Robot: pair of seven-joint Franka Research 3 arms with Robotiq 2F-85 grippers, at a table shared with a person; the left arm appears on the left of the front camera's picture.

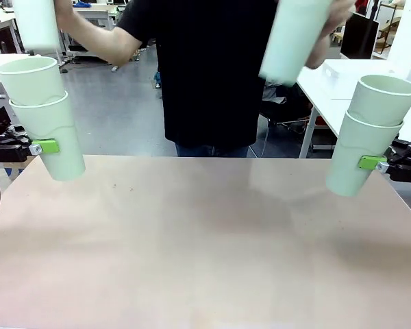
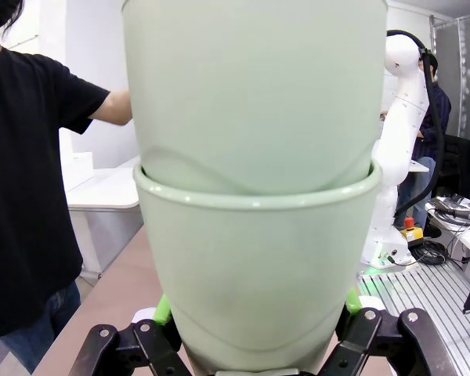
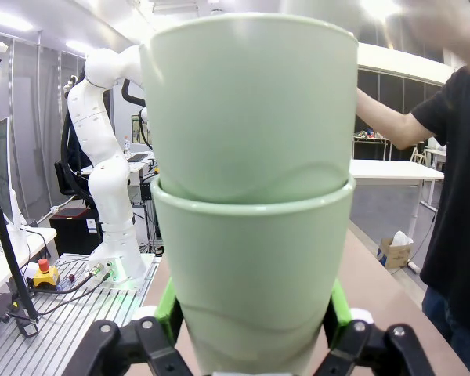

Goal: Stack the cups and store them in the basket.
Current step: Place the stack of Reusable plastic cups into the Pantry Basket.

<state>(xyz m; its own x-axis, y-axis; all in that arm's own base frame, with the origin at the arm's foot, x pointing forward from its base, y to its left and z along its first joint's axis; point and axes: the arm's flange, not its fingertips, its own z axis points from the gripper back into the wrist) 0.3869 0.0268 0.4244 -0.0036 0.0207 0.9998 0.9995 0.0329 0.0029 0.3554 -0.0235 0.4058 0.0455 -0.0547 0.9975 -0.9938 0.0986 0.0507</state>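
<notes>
At the table's left edge my left gripper (image 1: 46, 146) is shut on a stack of two mint-green cups (image 1: 44, 116), held upright above the table; the same stack (image 2: 254, 235) stands between its green pads. My right gripper (image 1: 371, 163) at the right edge is shut on another stack of two cups (image 1: 370, 133), tilted slightly, seen close up as cups (image 3: 254, 235). The person across the table holds one more cup in each raised hand: a cup (image 1: 34, 24) at upper left and a blurred cup (image 1: 294, 38) at upper right. The basket is out of view.
The beige table (image 1: 205, 240) stretches between the two arms. The person in a black shirt (image 1: 209, 75) stands at its far edge. White tables (image 1: 335, 89) stand behind on the right.
</notes>
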